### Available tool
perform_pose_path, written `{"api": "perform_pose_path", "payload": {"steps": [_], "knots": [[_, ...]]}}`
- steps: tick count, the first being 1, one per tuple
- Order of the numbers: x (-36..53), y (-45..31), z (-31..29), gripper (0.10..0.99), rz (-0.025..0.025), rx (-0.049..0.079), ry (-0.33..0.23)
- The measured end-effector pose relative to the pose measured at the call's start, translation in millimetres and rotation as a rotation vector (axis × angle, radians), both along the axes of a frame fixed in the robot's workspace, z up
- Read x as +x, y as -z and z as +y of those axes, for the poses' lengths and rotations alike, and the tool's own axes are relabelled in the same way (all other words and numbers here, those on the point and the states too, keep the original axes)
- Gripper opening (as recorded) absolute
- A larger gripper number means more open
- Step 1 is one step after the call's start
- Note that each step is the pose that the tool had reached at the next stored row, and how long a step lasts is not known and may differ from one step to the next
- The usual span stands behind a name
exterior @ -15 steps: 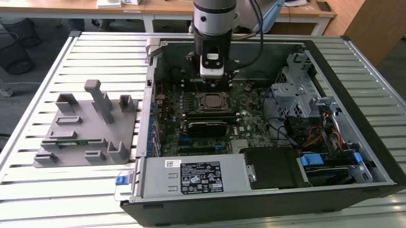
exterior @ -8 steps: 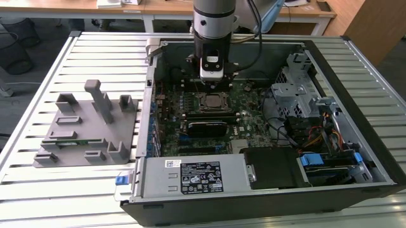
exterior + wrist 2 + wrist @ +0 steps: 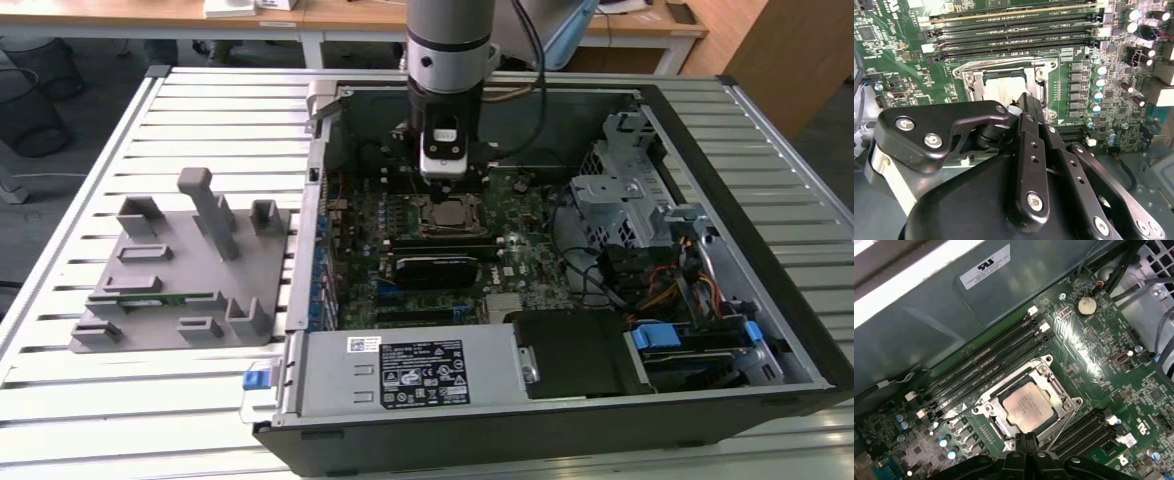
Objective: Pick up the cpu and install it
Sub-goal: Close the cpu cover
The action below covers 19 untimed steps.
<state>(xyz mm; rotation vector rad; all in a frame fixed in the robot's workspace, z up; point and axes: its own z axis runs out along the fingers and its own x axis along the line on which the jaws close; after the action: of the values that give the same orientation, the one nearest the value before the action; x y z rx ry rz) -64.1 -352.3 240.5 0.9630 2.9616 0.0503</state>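
The cpu (image 3: 1028, 408), a small square chip with a pale metal top, lies flat inside the open metal socket frame (image 3: 1046, 362) on the green motherboard (image 3: 1089, 340). In the exterior view the cpu (image 3: 454, 212) sits in the middle of the open computer case (image 3: 747, 250). My gripper (image 3: 1025, 436) hangs just above the chip's edge, its two black fingers pressed together with nothing between them. In the second wrist view the gripper (image 3: 1021, 100) covers part of the cpu (image 3: 1001, 90). The arm reaches down from the case's far side, and the gripper (image 3: 446, 185) is just above the socket.
A grey moulded fixture (image 3: 180, 270) with a green stick in it lies on the slatted table at the exterior view's left. Inside the case are a black block (image 3: 434, 262), the power supply (image 3: 400, 372), a drive cage (image 3: 627, 180) and cables (image 3: 661, 290). Memory slots (image 3: 989, 362) run beside the socket.
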Motion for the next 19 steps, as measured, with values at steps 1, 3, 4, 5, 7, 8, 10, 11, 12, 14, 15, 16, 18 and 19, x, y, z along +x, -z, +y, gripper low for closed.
{"api": "perform_pose_path", "payload": {"steps": [1, 3, 4, 5, 7, 8, 10, 11, 12, 14, 15, 16, 18, 19], "knots": [[0.0, 1.8, 0.2, 0.106, 0.0, 0.0, 0.0], [0.1, 5.3, 0.4, 0.106, 0.0, 0.0, 0.0], [0.0, 6.7, 0.4, 0.106, 0.0, 0.0, 0.0], [-0.3, 8.0, 0.4, 0.106, 0.0, 0.0, 0.0], [-1.2, 10.7, 0.4, 0.106, -0.0001, 0.0, 0.0], [-1.9, 11.9, 0.4, 0.106, -0.0001, 0.0, 0.0], [-3.1, 13.9, 0.5, 0.106, -0.0001, 0.0, 0.0], [-3.2, 15.0, 1.0, 0.106, 0.0, 0.0, 0.0], [-3.2, 16.0, 1.9, 0.106, 0.0001, 0.0, 0.0], [-3.2, 18.1, 4.2, 0.106, 0.0001, 0.0, 0.0], [-3.3, 19.2, 5.8, 0.106, -0.0001, 0.0, 0.0], [-3.4, 20.1, 6.8, 0.106, -0.0001, 0.0, 0.0], [-4.0, 22.4, 7.6, 0.106, -0.0002, 0.0, 0.0], [-4.4, 23.6, 7.8, 0.106, -0.0001, 0.0, 0.0]]}}
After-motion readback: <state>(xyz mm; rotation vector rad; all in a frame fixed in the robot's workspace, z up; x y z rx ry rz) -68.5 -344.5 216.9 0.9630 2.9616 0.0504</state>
